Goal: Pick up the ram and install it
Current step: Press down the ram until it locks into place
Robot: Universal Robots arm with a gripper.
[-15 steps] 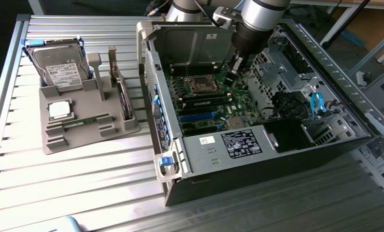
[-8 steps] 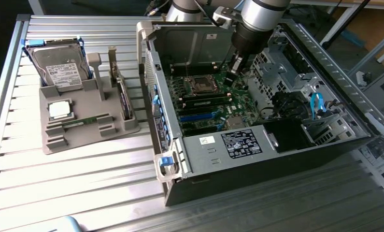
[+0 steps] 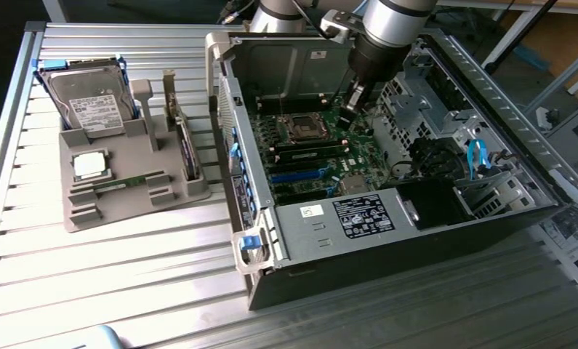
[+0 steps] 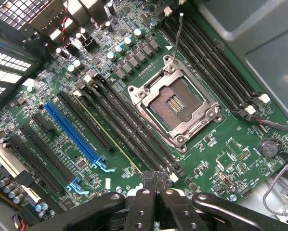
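Thin green ram stick lying in grey holder, left of frame, well apart from closed, empty gripper over motherboard.

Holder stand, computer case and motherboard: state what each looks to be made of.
Holder stand: probably plastic, matte grey with uniform moulded ridges. Computer case: likely sheet metal, dark painted outside, bare grey perforated panels inside. Motherboard: green circuit laminate with glossy coating, black plastic slots and a shiny metal socket frame.
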